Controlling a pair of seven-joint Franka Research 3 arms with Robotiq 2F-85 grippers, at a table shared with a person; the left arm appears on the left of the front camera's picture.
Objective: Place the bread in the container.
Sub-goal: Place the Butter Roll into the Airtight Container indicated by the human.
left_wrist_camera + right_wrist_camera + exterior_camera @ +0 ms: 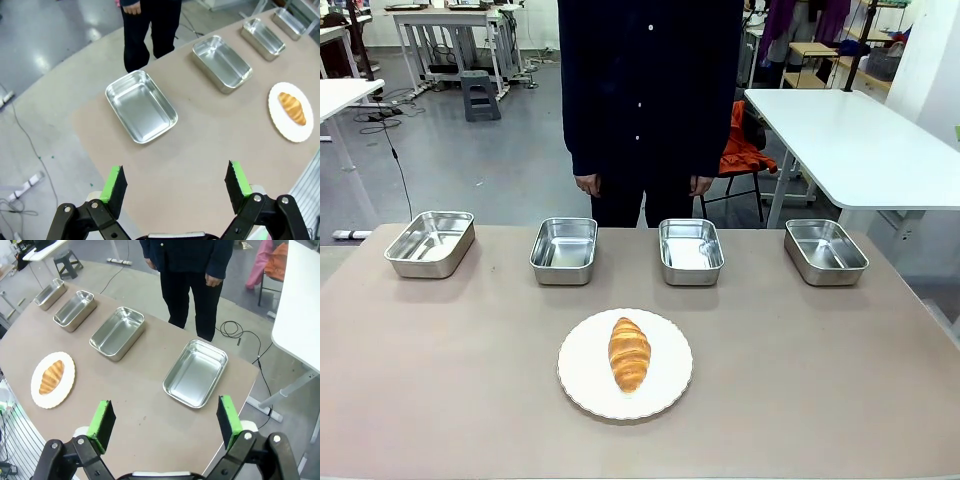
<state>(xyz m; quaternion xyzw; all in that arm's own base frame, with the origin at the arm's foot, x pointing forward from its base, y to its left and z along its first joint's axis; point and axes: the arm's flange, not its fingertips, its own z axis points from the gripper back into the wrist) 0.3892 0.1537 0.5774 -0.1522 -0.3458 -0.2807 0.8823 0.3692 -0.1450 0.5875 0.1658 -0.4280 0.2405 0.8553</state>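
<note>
The bread (629, 353), a golden-brown croissant, lies on a round white plate (582, 388) at the table's near middle. Behind it stands a row of several alike shiny steel trays; which one is the container I cannot tell. The row runs from the leftmost tray (430, 243) to the rightmost tray (825, 250). My left gripper (175, 182) hangs open and empty high over the table's left end, above the end tray (141, 106), with the bread (292, 107) far off. My right gripper (165, 421) is open and empty high over the right end tray (195, 372); the bread (51, 376) lies far left.
A person in dark clothes (645, 90) stands at the table's far edge, hands hanging down. The brown table (440, 390) has bare room around the plate. A white table (850, 140) and an orange chair stand behind on the right.
</note>
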